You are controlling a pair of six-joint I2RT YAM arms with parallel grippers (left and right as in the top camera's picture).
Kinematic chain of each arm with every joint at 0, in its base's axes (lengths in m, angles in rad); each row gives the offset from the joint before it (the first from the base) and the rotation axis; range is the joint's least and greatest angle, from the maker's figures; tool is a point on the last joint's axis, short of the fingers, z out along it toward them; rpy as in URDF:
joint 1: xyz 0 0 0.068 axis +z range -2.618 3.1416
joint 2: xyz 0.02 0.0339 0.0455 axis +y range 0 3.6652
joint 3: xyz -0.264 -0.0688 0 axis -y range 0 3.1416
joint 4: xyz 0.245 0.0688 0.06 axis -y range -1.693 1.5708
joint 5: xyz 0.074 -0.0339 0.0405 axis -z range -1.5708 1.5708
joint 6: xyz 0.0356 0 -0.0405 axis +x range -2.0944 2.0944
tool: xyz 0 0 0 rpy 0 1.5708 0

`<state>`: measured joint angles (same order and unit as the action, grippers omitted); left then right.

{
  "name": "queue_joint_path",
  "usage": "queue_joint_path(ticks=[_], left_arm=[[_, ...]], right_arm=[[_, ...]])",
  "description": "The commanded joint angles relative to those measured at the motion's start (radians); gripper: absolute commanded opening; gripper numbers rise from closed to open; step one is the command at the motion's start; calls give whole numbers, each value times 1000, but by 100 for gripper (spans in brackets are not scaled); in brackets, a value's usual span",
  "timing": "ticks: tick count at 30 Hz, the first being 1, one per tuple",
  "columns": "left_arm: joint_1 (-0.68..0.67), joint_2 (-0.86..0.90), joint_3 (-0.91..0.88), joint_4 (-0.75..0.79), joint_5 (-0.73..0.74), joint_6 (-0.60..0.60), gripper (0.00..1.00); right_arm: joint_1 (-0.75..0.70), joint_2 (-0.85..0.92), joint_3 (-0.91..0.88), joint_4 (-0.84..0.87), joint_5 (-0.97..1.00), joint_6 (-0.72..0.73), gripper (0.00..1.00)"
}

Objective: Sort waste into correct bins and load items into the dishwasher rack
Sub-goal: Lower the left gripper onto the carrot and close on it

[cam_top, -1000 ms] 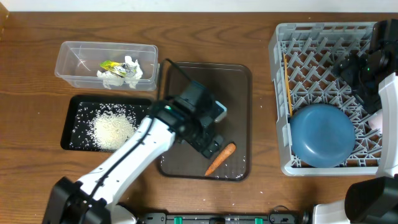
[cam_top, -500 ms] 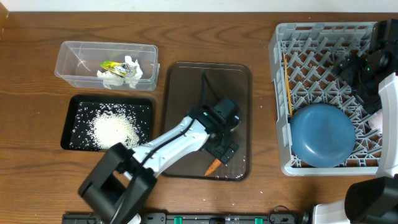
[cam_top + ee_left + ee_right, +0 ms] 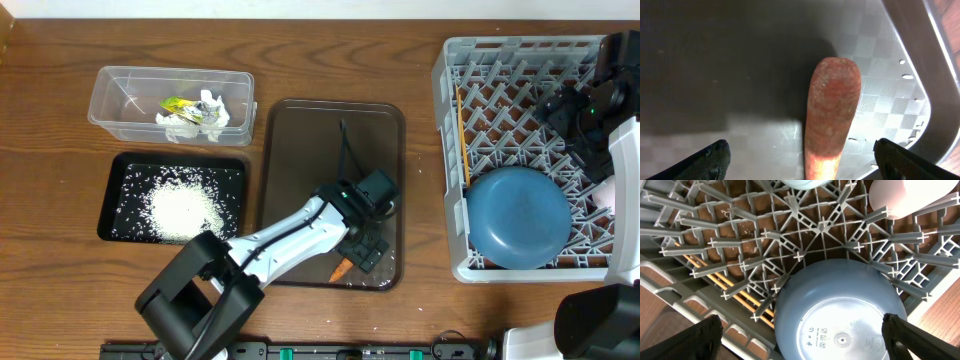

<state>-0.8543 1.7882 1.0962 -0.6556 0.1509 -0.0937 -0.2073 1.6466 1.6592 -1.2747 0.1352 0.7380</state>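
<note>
The small orange carrot lies on the dark brown serving tray near its front right corner. My left gripper is open right over it; in the left wrist view the carrot lies between my two spread fingertips. My right gripper is open and empty above the large blue dish, which lies upside down in the grey dishwasher rack. The wooden chopsticks lie along the rack's left side. A white cup shows in the rack.
The clear tub at the back left holds crumpled white paper and the yellow-green wrapper. The black tray in front of it holds the white rice.
My left arm has swung right and forward across the brown tray and now sits over the carrot, covering most of it. The right arm has not moved.
</note>
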Motion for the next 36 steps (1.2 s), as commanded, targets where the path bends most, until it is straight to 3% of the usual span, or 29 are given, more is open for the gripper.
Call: queue_joint_path(ticks=[1,9,27,36], left_arm=[[-6,37,-34,3,-14,-6,94],[-6,77,-42,44,-14,-6,93],[-5,78,-6,5,-14,-18,44],[-4,44,0,2,-14,-51,36]], right_arm=[[-3,-5,1,-1,14,-11,99],[-3,-5,1,-1,14,-11,99],[-3,-5,1,-1,14,-11,99],[-3,-5,1,-1,14,-11,99]])
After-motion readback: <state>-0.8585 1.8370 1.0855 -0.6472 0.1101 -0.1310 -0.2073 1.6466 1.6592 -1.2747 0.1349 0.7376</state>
